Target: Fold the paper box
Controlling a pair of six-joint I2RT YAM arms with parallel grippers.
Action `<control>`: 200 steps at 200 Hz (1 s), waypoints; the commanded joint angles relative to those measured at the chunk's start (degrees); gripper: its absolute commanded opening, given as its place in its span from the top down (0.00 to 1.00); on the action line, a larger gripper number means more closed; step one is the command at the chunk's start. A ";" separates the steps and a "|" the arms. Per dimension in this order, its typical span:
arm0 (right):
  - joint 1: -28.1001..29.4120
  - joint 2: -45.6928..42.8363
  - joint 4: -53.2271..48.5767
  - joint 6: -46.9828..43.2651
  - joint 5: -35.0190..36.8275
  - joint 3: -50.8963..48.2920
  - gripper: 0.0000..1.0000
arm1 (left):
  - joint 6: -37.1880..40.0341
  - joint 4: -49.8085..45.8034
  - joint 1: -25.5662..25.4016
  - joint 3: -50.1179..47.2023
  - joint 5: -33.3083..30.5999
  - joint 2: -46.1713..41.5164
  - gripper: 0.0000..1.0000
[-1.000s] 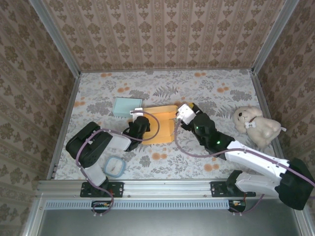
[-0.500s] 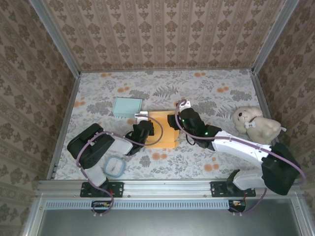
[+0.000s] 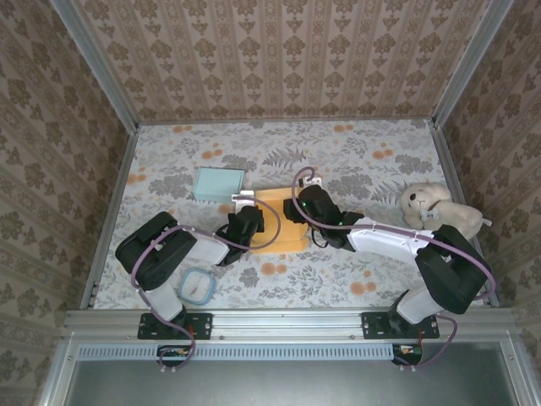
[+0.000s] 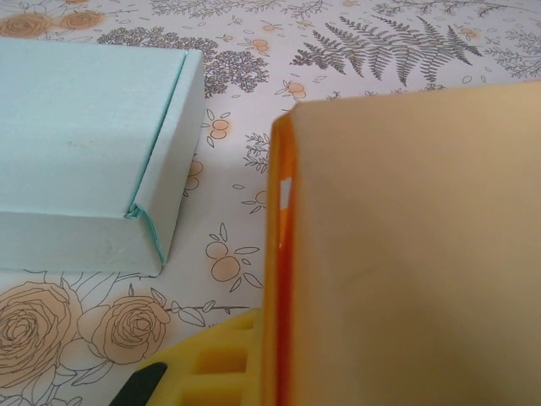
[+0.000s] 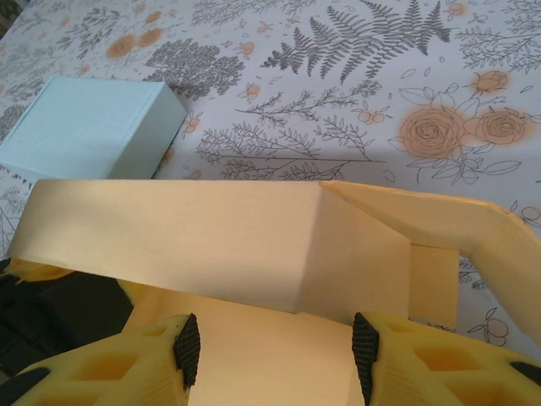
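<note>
The left claw [image 3: 243,222] stood just beside the left wall of the orange-yellow paper box [image 3: 283,238] on the floral table [image 3: 363,161]; it was nearly closed. The right claw [image 5: 275,348] stood spread at the right side. The card appeared light and crease-prone: hold flap edges. Beyond lay a pale blue carton [image 3: 219,183].
</note>
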 commanded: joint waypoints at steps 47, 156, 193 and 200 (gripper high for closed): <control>-4.21 -1.80 3.52 1.23 -4.17 -1.30 0.46 | 1.64 -2.46 -1.01 2.53 1.36 1.72 1.00; -6.15 4.16 19.36 9.96 -23.08 -2.71 0.46 | 1.62 -2.94 -1.51 3.35 1.32 2.16 1.00; -6.57 3.41 19.13 9.40 -19.05 -5.24 0.46 | 1.16 -4.25 -1.47 3.54 0.31 1.76 1.00; -6.86 3.01 18.75 9.01 -18.05 -6.00 0.46 | 1.22 -4.29 -1.49 3.63 0.39 1.72 1.00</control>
